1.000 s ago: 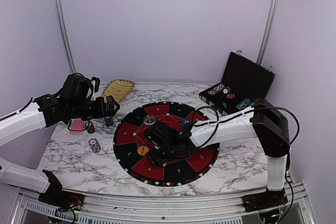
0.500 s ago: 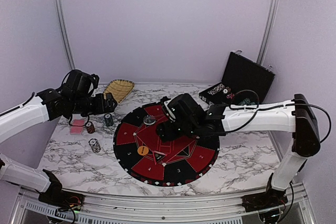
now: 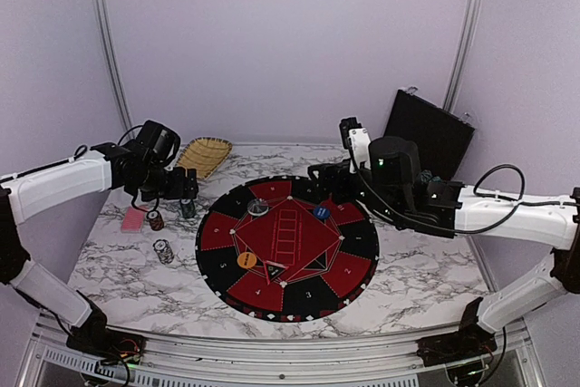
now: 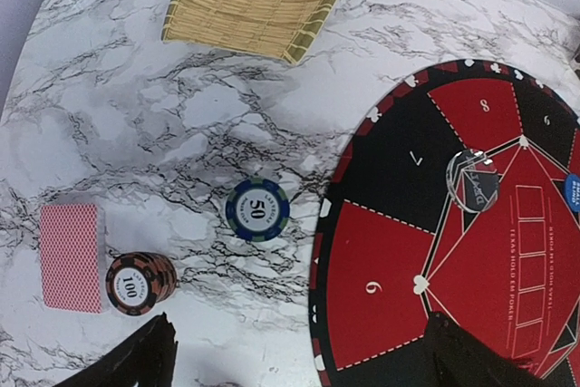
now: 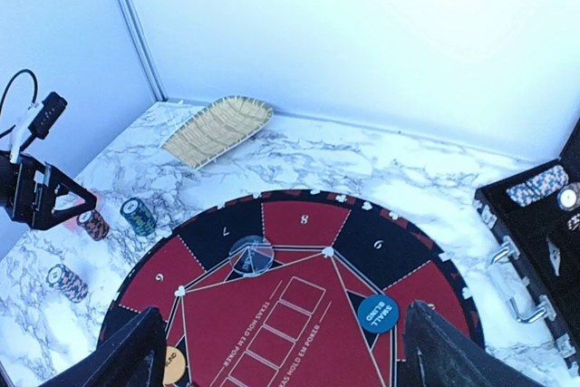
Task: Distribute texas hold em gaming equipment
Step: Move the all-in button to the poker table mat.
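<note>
Pickup is pending (left gripper and right gripper open, empty); the blue chip stack left of the mat must be grasped.

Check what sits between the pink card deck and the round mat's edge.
Two chip stacks, seen in the left wrist view: a brown stack at the corner of the card deck, then a blue stack closer to the mat.
</note>
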Controlling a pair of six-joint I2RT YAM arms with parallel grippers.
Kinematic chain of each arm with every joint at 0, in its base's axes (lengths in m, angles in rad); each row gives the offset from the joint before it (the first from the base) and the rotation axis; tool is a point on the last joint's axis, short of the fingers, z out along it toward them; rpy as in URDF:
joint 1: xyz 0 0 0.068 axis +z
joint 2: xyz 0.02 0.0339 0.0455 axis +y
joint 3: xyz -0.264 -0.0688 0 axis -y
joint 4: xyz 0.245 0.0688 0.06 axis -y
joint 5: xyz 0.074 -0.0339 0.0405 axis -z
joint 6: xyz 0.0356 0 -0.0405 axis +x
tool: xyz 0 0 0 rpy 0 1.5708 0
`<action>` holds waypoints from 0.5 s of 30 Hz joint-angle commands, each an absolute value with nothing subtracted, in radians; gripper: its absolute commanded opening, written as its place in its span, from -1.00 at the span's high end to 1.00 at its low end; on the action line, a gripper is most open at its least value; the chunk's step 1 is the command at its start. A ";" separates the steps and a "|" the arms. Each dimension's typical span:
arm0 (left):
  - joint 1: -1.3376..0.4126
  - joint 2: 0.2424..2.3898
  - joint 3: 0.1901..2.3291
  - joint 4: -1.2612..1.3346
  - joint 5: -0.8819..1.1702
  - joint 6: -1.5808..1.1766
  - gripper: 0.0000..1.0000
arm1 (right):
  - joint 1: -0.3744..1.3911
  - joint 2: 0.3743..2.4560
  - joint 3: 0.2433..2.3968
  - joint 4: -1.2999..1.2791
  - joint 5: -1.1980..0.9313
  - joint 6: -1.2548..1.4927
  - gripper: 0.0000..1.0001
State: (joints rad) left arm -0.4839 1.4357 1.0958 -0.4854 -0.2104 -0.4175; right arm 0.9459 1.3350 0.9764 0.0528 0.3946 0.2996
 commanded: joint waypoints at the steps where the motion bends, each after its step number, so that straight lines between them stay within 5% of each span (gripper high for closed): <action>1: -0.463 1.495 1.148 -0.519 -0.212 -0.365 -0.90 | 0.933 1.320 1.018 0.060 0.403 0.208 -0.76; 15: -0.424 1.686 1.247 -0.552 -0.210 -0.305 -0.60 | 0.932 1.367 1.052 -0.046 0.362 0.236 -0.69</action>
State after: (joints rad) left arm -0.4408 1.6474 1.2098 -0.5098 -0.2100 -0.3321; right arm 0.9375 1.3651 1.0328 -0.0311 0.3721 0.2340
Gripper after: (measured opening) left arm 0.798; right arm 0.844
